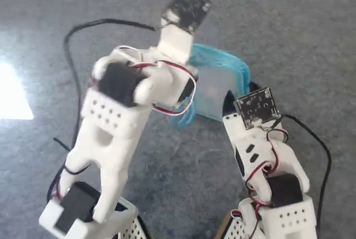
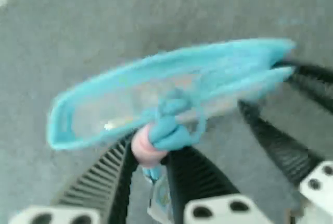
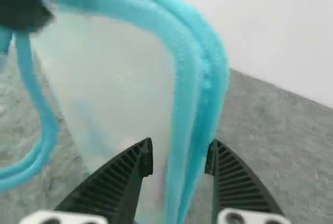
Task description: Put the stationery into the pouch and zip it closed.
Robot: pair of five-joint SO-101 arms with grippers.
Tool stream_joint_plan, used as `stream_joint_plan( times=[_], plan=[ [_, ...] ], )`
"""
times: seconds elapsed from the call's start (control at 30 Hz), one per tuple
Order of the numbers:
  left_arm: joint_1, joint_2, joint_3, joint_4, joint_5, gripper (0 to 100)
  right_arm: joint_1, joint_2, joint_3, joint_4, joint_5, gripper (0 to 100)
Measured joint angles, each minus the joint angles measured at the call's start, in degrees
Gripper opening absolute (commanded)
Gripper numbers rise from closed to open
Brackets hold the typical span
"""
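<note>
A clear pouch (image 1: 219,86) with a light blue zip edge hangs above the grey table, held by my left arm alone. My left gripper (image 2: 151,148) is shut on the zip pull (image 2: 164,130), a blue cord loop with a pink bead (image 2: 141,148), at the middle of the pouch's (image 2: 171,86) long edge. My right gripper (image 3: 179,156) is open around the blue edge at one end of the pouch (image 3: 119,78); its black fingers (image 2: 307,73) appear at that end in the left wrist view. Faint pale shapes show through the clear side; I cannot tell what they are.
The grey speckled table (image 1: 300,44) lies bare around the pouch. Black cables (image 1: 72,44) trail from the arms, one at the left and one at the right (image 1: 322,144). A bright glare patch (image 1: 11,91) sits at the left edge.
</note>
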Motion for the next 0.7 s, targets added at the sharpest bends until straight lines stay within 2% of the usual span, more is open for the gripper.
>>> stream_joint_plan(
  times=[0.13,0.37,0.47,0.7],
  plan=[
    [0.2,-0.1,7.0,-0.1,-3.8,1,-3.3,-1.3,-1.7,4.0,0.1,16.6],
    [0.4,-1.1,12.2,-0.1,-8.3,1,-1.7,-0.7,-11.5,13.9,0.1,16.8],
    [0.4,-1.1,14.6,-1.1,-8.9,1,-2.4,-1.8,-16.5,18.0,-0.1,21.0],
    [-0.2,-1.8,20.1,-6.6,-8.7,1,-12.9,-1.8,-16.5,17.5,-0.2,23.6]
  ],
)
